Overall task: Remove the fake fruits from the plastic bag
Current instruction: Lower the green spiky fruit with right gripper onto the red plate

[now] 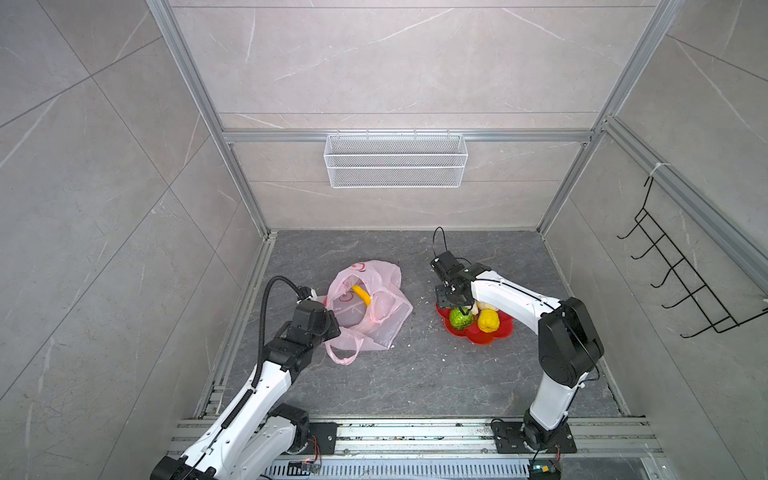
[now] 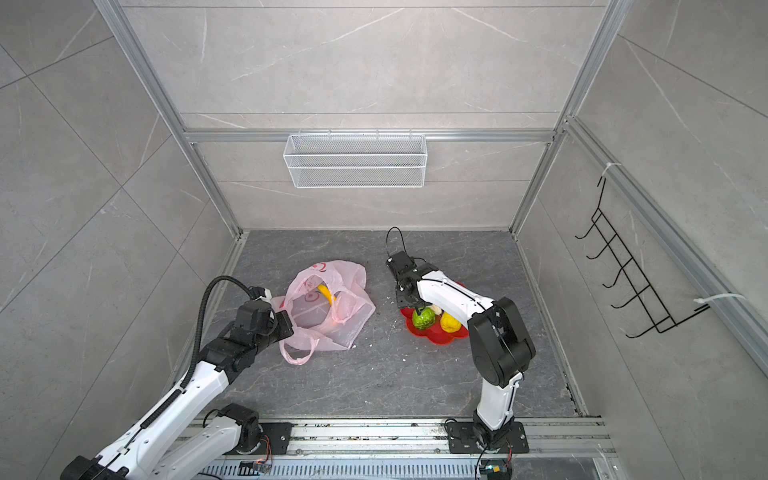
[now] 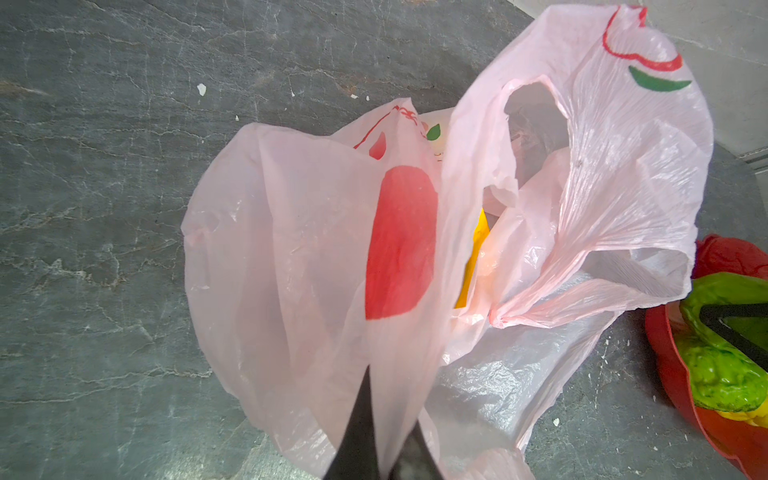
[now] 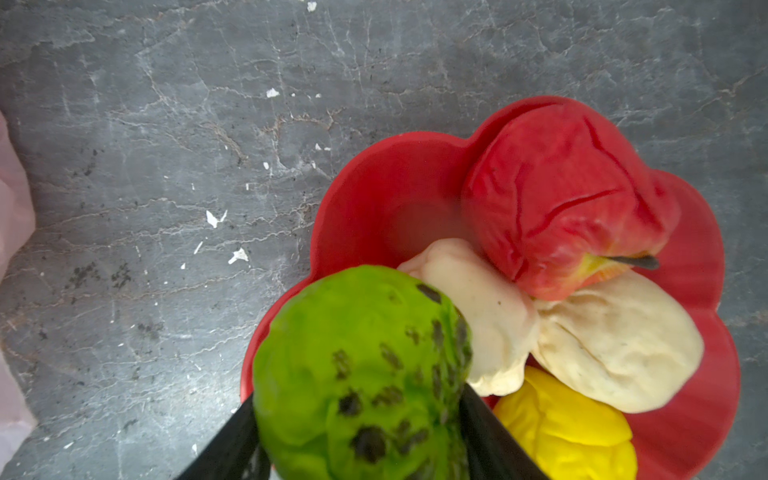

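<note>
The pale-pink plastic bag point(image 1: 374, 316) point(image 2: 340, 320) lies crumpled on the dark floor with its mouth held open. A yellow banana point(image 1: 360, 294) point(image 3: 473, 266) shows inside it. My left gripper point(image 1: 336, 329) point(image 3: 390, 399) is shut on the bag's near rim. My right gripper point(image 1: 463, 309) point(image 4: 359, 411) is shut on a green netted ball point(image 4: 357, 365) point(image 2: 423, 319) over the near-left edge of the red flower-shaped dish point(image 1: 496, 337) point(image 4: 374, 195). In the dish lie a red apple point(image 4: 561, 195), two pale beige lumps point(image 4: 615, 349) and a yellow lumpy fruit point(image 4: 569, 432) point(image 1: 488, 321).
A white wire basket point(image 1: 395, 160) hangs on the back wall and a black hook rack point(image 1: 681, 270) on the right wall. One loop handle point(image 1: 343, 353) of the bag trails toward the front. White crumbs point(image 4: 239, 255) dot the floor between bag and dish.
</note>
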`<state>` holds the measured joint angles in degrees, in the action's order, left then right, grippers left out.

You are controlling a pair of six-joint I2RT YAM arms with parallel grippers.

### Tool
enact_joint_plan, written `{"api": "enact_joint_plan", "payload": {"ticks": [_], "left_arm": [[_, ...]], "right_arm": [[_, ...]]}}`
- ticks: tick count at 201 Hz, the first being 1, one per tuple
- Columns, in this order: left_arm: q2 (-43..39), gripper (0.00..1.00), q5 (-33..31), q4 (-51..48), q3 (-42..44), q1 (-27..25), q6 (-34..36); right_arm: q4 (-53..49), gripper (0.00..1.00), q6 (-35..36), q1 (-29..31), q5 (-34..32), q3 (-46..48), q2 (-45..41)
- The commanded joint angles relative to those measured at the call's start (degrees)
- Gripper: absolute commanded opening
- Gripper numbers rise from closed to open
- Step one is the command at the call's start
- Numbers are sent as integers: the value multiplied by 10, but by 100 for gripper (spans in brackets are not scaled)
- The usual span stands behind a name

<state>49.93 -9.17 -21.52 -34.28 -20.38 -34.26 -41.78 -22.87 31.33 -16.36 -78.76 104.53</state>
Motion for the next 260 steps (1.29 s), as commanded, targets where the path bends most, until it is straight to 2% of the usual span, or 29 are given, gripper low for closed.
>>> {"api": "enact_joint_plan", "payload": {"ticks": [1, 193, 260], "left_arm": [[-10, 6, -14, -1, -15, -2, 6], [-17, 6, -16, -1, -9, -2, 7], [-21, 5, -13, 2, -7, -2, 9]], "right_arm": [[-4, 48, -1, -3, -8, -6, 13], [-10, 75, -3, -3, 2, -13, 9], [-26, 78, -7, -3, 6, -15, -25]]}}
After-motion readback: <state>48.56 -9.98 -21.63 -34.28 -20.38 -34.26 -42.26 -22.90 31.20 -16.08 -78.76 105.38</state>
